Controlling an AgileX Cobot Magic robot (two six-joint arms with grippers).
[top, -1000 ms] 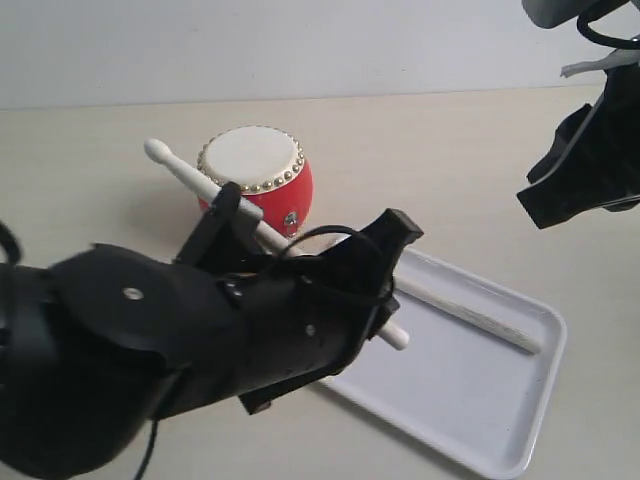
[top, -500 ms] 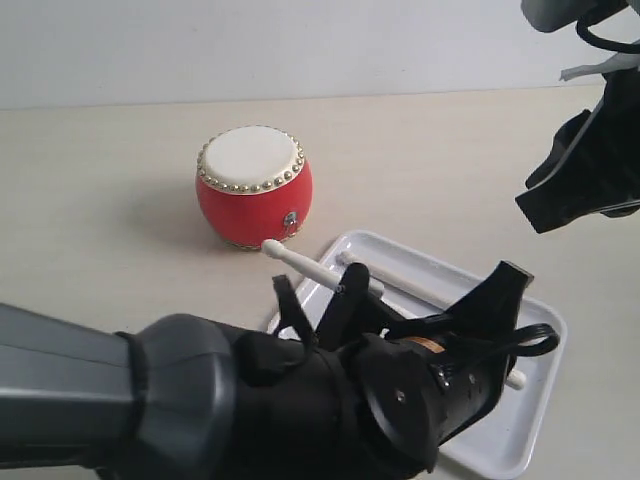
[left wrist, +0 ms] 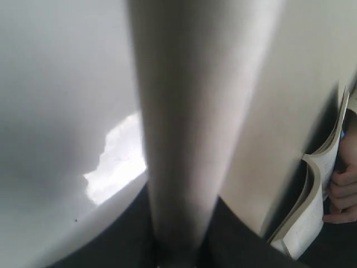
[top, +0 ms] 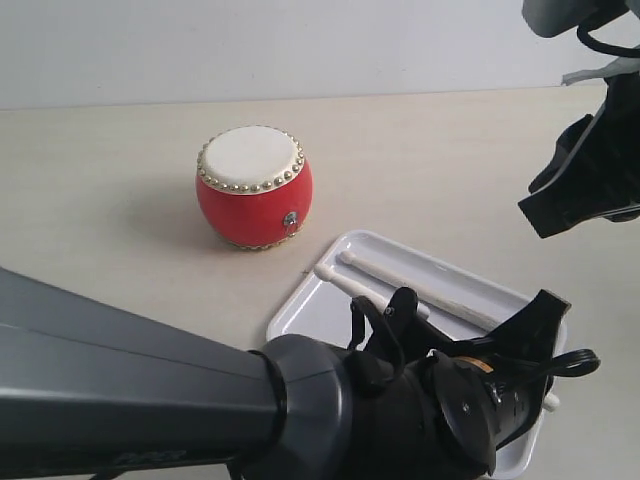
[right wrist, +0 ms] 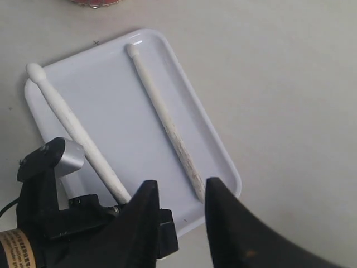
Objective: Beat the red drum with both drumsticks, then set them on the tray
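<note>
The red drum (top: 254, 187) with its cream head stands upright on the table, left of the white tray (top: 300, 312). One drumstick (top: 425, 291) lies loose in the tray (right wrist: 124, 95), seen also in the right wrist view (right wrist: 165, 121). My left gripper (top: 398, 312) is shut on the second drumstick (right wrist: 72, 127), holding it low over the tray beside the first; whether it touches I cannot tell. Up close, that drumstick (left wrist: 195, 111) fills the left wrist view, leaving the left gripper (left wrist: 181, 248). My right gripper (right wrist: 182, 185) hangs open and empty above the tray's edge, high at the right (top: 585, 185).
The pale table (top: 110, 170) runs back to a grey wall. My bulky left arm (top: 200, 400) covers the near foreground and the tray's front part. An open booklet (left wrist: 315, 195) and a person's hand (left wrist: 341, 190) show past the table edge.
My left gripper has carried its drumstick from beside the drum to the right and down over the tray, next to the loose stick. The right arm has stayed put.
</note>
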